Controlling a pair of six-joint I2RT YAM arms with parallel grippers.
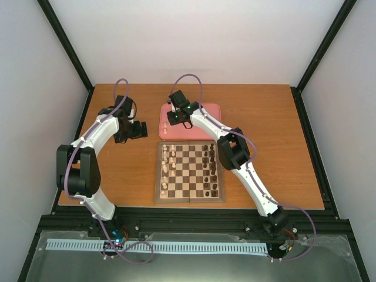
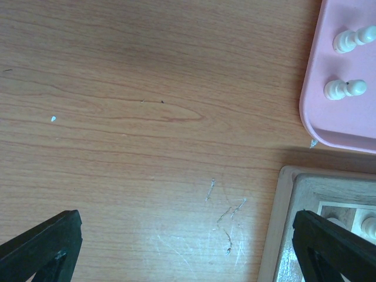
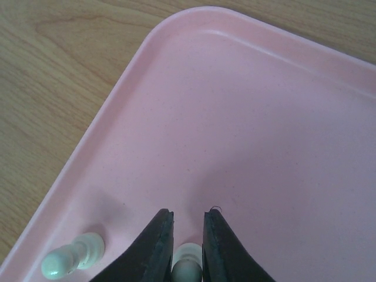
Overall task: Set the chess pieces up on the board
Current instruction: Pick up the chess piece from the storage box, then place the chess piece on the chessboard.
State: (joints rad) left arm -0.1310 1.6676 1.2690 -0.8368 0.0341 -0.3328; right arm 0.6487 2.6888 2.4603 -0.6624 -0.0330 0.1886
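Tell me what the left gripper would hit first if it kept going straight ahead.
Probably the bare wooden table: the left gripper points down at it, with nothing between its open jaws. The pink tray and the board lie off to one side.

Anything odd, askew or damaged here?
Minor only: pale scratches scuff the table beside the board corner, seen from the left wrist. Three cream pieces sit off the board on the pink tray, one between the right gripper fingers. Nothing looks spilled.
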